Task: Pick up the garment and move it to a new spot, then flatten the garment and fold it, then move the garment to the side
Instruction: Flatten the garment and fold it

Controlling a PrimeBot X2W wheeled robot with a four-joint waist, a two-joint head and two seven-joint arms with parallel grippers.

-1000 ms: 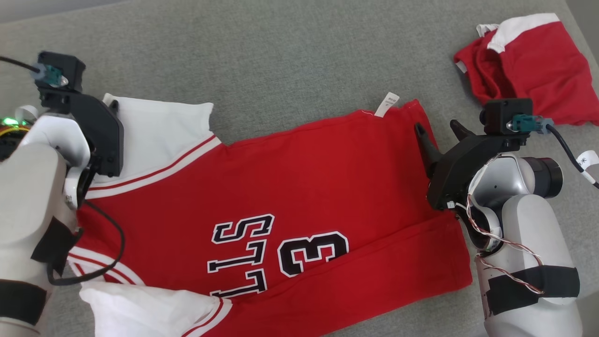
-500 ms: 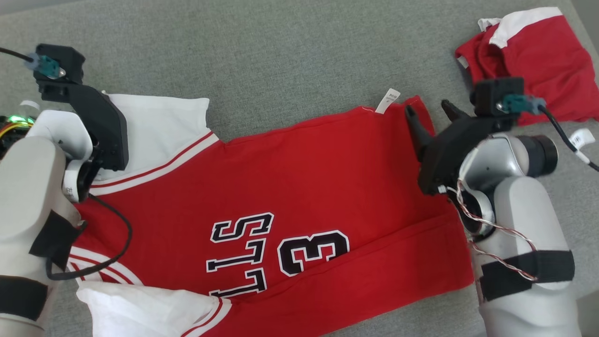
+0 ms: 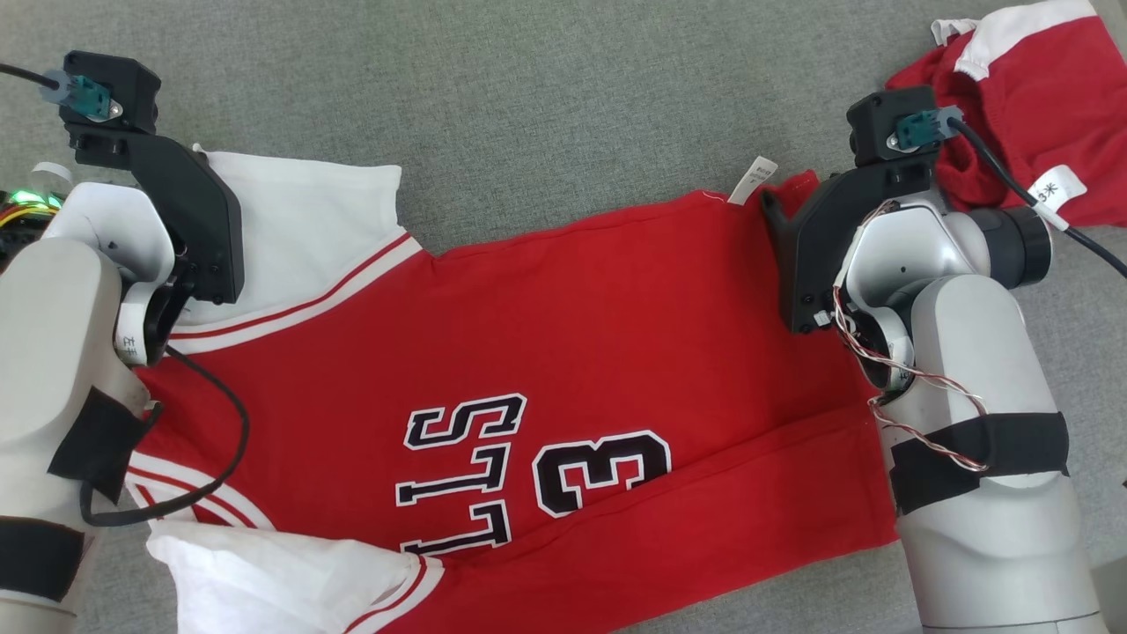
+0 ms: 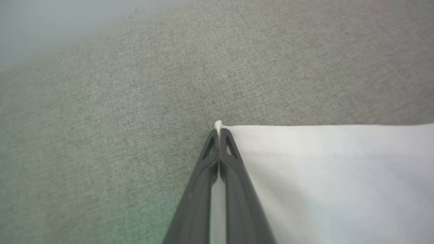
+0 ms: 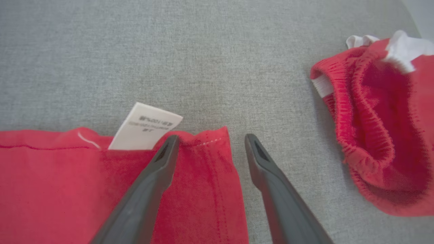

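Note:
The garment [image 3: 563, 335] is a red jersey with white sleeves and black lettering, spread flat on the grey cloth surface. In the left wrist view my left gripper [image 4: 218, 134] is shut on the far corner of the white sleeve [image 4: 332, 169], and a bit of cloth pokes out past the tips. My right gripper [image 5: 212, 145] is open at the far hem corner [image 5: 200, 162]: one finger lies on the red cloth beside the white label [image 5: 145, 127], the other on the bare surface. In the head view that gripper [image 3: 788, 207] is at the jersey's upper right corner.
A second red garment with white trim [image 3: 1030, 114] lies bunched at the far right, close to my right wrist; its open waistband [image 5: 383, 135] faces the right wrist camera. Grey cloth surface [image 3: 528, 106] stretches beyond the jersey.
My left gripper has closed on the sleeve corner. My right arm has moved farther out to the hem corner, still open. The head camera has shifted slightly.

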